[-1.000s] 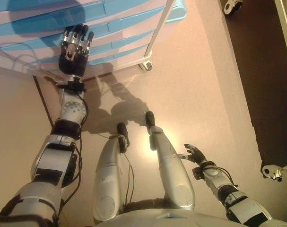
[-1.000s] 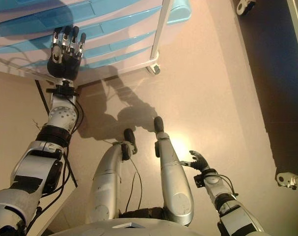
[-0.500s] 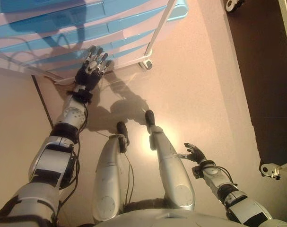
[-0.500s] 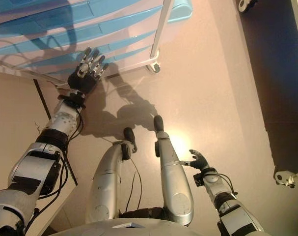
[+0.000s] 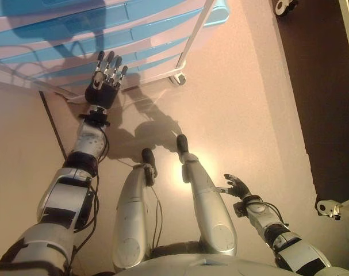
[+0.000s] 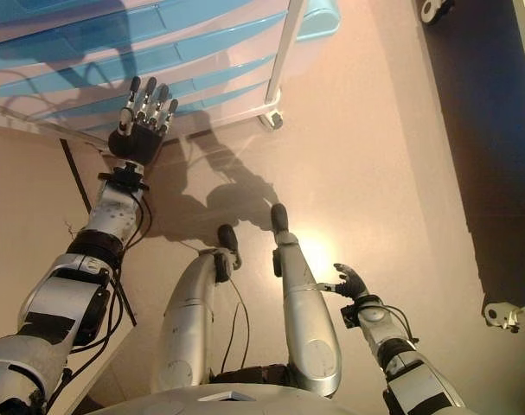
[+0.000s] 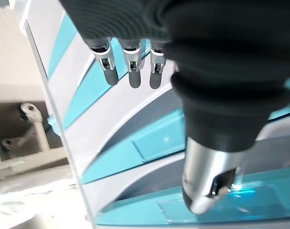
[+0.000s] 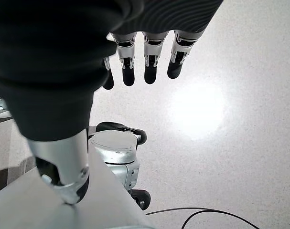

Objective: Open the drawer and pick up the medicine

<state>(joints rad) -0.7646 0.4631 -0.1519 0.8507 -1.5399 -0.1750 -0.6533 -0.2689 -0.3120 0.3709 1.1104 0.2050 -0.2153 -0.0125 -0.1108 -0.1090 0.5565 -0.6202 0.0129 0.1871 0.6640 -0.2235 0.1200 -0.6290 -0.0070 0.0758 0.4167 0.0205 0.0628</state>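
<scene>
Your left hand (image 5: 103,80) is w/ fingers straight, empty, just in front of the blue drawer unit's (image 5: 76,34) lower closed drawers; right hand (image 5: 238,187) relaxed, empty, beside the right leg; no medicine seen.

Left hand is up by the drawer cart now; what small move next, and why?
Probably ease the left hand forward to a blue drawer front on the cart and hook its fingers there. The fingers are straight, holding nothing, all drawers look shut, and no medicine shows. The right hand hangs open, beside the right leg.
</scene>
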